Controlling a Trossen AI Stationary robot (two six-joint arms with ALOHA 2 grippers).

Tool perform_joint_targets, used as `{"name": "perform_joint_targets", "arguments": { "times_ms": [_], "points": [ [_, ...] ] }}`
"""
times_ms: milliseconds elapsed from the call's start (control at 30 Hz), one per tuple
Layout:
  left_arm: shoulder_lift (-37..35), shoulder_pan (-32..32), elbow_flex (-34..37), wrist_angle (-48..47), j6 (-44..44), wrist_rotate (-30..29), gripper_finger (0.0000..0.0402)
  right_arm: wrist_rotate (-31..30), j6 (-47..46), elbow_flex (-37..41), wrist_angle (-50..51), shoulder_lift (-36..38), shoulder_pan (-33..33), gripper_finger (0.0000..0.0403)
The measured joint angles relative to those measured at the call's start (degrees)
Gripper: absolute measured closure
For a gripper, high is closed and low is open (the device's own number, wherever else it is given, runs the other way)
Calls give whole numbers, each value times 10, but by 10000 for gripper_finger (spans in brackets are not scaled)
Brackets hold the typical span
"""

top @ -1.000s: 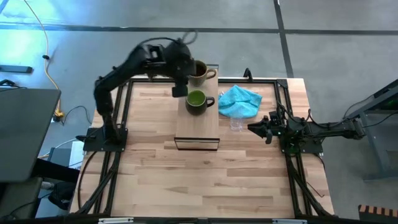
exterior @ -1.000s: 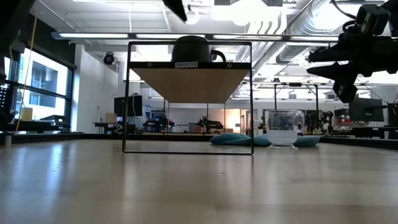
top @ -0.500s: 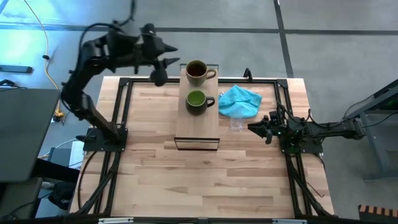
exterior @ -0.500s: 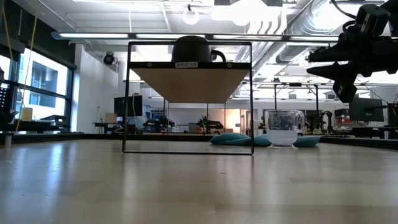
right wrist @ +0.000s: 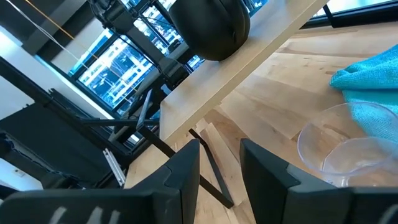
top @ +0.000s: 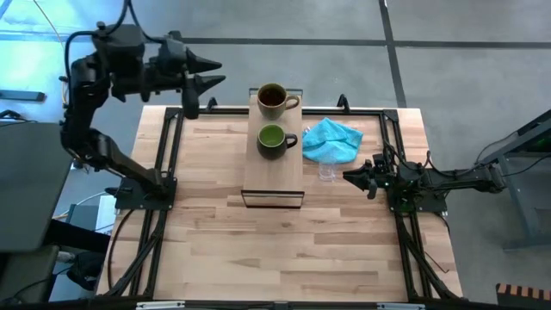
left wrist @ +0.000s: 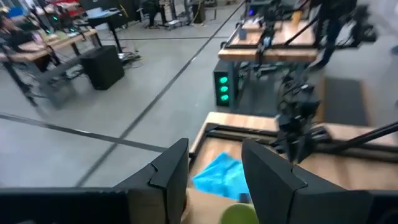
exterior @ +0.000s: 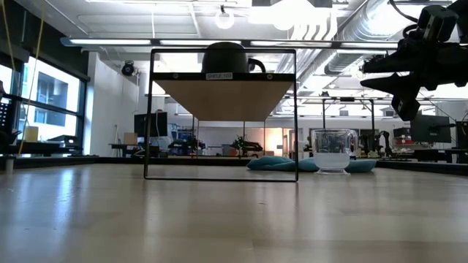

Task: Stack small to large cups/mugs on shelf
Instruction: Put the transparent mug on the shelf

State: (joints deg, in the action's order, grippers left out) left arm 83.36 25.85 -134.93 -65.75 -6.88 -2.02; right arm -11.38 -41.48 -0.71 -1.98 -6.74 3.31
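A long light-wood shelf (top: 273, 176) stands raised on a dark frame (exterior: 223, 175) at the table's middle. The brown mug (top: 272, 98) sits upright at its far end. The dark green mug (top: 273, 139) sits just nearer; both handles point toward the table's right. The small clear glass cup (top: 327, 171) stands on the tabletop right of the shelf. My left gripper (top: 219, 73) is open and empty, raised beyond the table's far left corner, pointing roughly level toward the mugs. My right gripper (top: 347, 177) is open and empty, low beside the glass cup (right wrist: 336, 155).
A turquoise cloth (top: 331, 139) lies on the table just behind the glass cup, right of the shelf. Dark frame rails (top: 172, 155) run along the table's left and right sides. Bare tabletop (top: 275, 250) spreads out on the near side of the shelf.
My left gripper has pulled away from above the two mugs, going up and toward the table's far left corner. It has tipped from pointing down to pointing nearly level. Both mugs stay where they were on the shelf.
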Motion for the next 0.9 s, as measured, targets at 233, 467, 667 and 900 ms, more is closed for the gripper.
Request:
{"name": "perform_joint_targets", "arguments": {
  "times_ms": [233,467,667,900],
  "points": [
    [-10,0,0,-4,52,39,263,-33,17,1,-29,0,0,297],
    [-13,-22,21,15,58,39,263,-61,116,1,-137,0,0,297],
    [-48,-82,106,85,43,-27,263,-61,151,1,-187,0,0,297],
    [-137,-128,293,212,45,-84,263,-59,150,1,-192,0,0,297]
  ]
}}
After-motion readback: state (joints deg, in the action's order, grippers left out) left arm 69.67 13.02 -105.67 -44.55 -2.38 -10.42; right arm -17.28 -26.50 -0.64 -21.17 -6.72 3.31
